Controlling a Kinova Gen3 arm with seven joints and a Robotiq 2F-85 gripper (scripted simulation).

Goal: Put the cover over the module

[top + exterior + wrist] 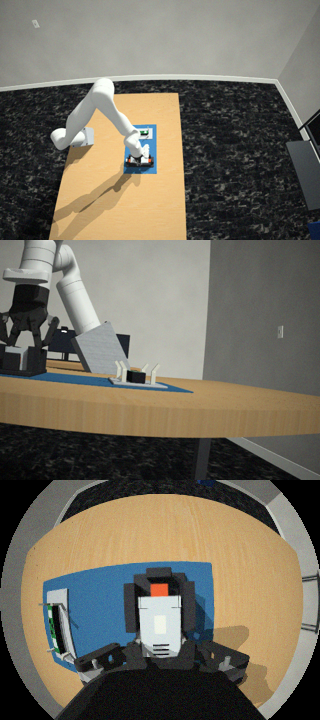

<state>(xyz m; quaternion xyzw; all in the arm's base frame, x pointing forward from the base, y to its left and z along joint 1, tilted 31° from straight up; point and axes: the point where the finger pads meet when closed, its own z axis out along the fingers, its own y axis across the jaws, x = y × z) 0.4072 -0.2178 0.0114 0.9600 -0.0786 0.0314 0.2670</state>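
The light grey cover point(145, 160) point(15, 350) point(160, 611) sits upright in its black holder point(37, 361) point(129, 611), between the holder's dark walls. My gripper point(25, 345) point(161, 640) points straight down over the holder and is shut on the cover, with one finger on each side of it near its top. The finger pads are partly hidden by the holder walls and the gripper body. The module point(144, 132) point(136, 376) point(56, 630), black with a green board, stands uncovered on the pale base plate point(150, 137) point(160, 386), between cream guide posts.
Holder and base plate both stand on a blue mat point(153, 147) point(77, 379) point(100, 605) on the wooden table point(169, 155). The cream posts point(153, 376) rise above the module and lean outward at their tops. Orange parts point(159, 590) show inside the holder beside the cover.
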